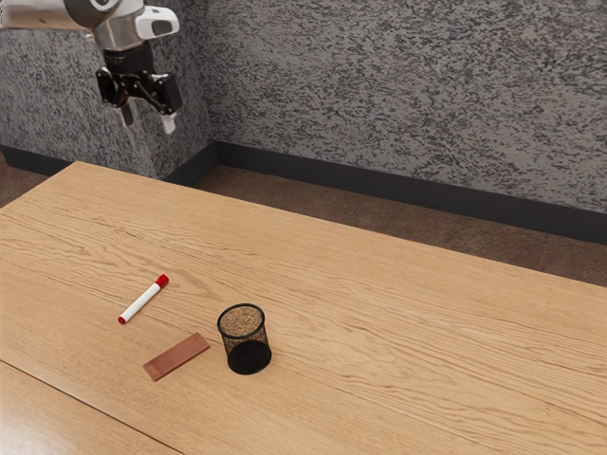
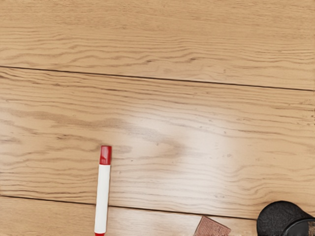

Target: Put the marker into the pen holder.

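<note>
The pincer (image 1: 148, 121) hangs wide open and empty.

On your table (image 1: 408, 332), seen in exterior view: marker (image 1: 143, 300) lying on its side, left of upright pen holder (image 1: 248, 356), apart from it. Block (image 1: 177, 356) lying just left of holder, nearer your camera than marker. Wall (image 1: 408, 95) beyond table.
</note>
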Robot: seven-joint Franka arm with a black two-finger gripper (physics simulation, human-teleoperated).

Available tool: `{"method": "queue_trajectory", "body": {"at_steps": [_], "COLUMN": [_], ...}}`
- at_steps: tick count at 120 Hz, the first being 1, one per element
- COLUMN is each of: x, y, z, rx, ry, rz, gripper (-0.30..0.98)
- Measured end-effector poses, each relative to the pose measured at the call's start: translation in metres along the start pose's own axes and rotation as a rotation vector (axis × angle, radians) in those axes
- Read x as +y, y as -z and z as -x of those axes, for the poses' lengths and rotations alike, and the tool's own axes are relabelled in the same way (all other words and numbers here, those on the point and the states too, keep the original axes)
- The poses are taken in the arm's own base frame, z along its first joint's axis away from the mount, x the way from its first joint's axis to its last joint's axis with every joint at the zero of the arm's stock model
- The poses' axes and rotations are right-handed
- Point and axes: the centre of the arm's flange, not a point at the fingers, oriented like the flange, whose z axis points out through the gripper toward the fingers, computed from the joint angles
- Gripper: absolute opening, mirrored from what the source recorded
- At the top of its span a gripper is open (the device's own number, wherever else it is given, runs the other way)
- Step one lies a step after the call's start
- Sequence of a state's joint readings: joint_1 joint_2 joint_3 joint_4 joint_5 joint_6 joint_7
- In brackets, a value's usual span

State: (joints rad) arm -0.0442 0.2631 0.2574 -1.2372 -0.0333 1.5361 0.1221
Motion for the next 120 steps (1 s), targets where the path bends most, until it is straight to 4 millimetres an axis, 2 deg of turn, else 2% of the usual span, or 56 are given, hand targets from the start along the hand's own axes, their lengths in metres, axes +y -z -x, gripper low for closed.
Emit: {"method": "queue_trajectory", "body": {"at_steps": [17,23,27,32,42,46,52,60,67,73,86,94,104,120], "x": [-0.002,0.003,0.008,0.011,0.012,0.008,0.001,-0.012,-0.02,-0.026,-0.041,-0.047,-0.053,-0.072], "y": [-0.003,-0.002,-0.012,-0.043,-0.127,-0.163,-0.205,-0.249,-0.27,-0.281,-0.309,-0.323,-0.341,-0.356], "z": [-0.001,-0.003,-0.011,-0.027,-0.061,-0.07,-0.078,-0.083,-0.085,-0.082,-0.034,-0.016,-0.004,-0.003], "rx": [-0.008,0.004,0.01,-0.008,-0.076,-0.107,-0.142,-0.173,-0.181,-0.187,-0.213,-0.207,-0.192,-0.15], "ry": [-0.021,-0.039,-0.052,-0.06,-0.071,-0.071,-0.071,-0.073,-0.084,-0.095,-0.104,-0.12,-0.147,-0.182], "rz": [-0.002,-0.001,-0.005,-0.015,-0.045,-0.054,-0.064,-0.07,-0.065,-0.054,-0.008,0.0,0.0,-0.016], "gripper": [0.66,0.66,0.66,0.66,0.66,0.66,0.66,0.66,0.66,0.66,0.66,0.66,0.66,0.66]}}
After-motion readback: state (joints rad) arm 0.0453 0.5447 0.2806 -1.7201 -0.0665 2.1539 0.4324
